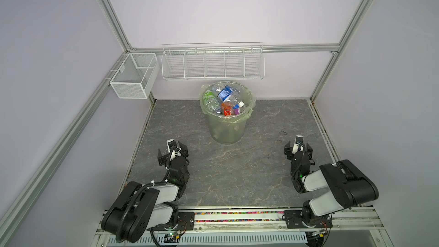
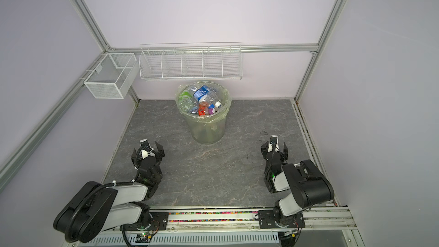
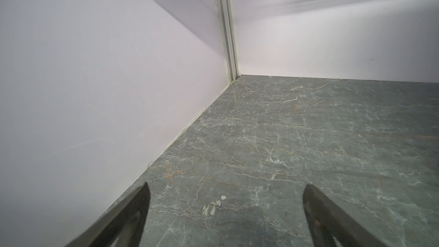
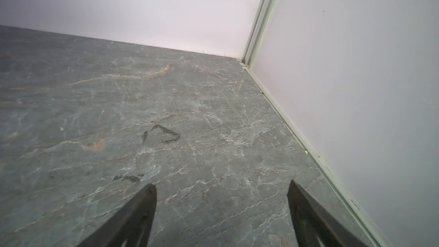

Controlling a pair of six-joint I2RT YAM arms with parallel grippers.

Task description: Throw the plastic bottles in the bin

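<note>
In both top views the plastic bottles (image 1: 225, 100) are seen piled in the bin (image 1: 228, 129), none on the tabletop (image 1: 237, 167), with left gripper (image 1: 173, 150) and right gripper (image 1: 298, 148) spread wide, empty.

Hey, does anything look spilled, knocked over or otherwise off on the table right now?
Nothing spilled or tipped. The bin stands upright, the plastic bottles heaped about level with its rim, and none lies on the table. The one oddity is a dark, smudged triangular scuff on the table ahead of the right gripper.
</note>
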